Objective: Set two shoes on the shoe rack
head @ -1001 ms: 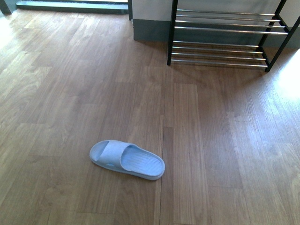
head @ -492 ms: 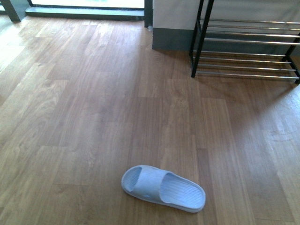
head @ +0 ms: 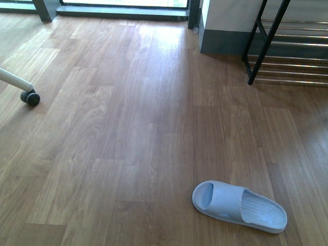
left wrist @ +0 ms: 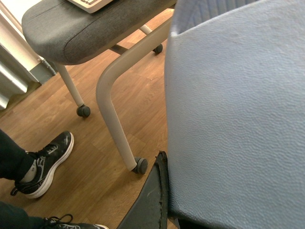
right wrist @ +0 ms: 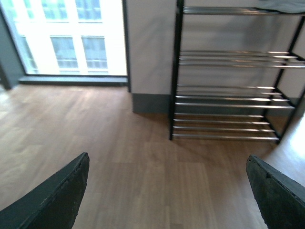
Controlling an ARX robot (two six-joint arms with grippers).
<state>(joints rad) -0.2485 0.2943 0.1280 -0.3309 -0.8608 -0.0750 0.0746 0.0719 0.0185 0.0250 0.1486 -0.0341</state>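
My right gripper (right wrist: 167, 162) is spread wide with nothing between its dark fingers, and it faces the shoe rack (right wrist: 224, 95). The floor slide (head: 239, 206) lies low and to the right in the front view, on that arm's side and well apart from the rack. Its long axis runs across my view, toe left and heel right. My left gripper (left wrist: 159, 191) looks closed on the held slide (left wrist: 238, 119), which fills its camera. I judge the right arm should take the pickup.

Pale-blue slide (head: 239, 207), sole down, well apart fr. blk rack (right wrist: 226, 101)
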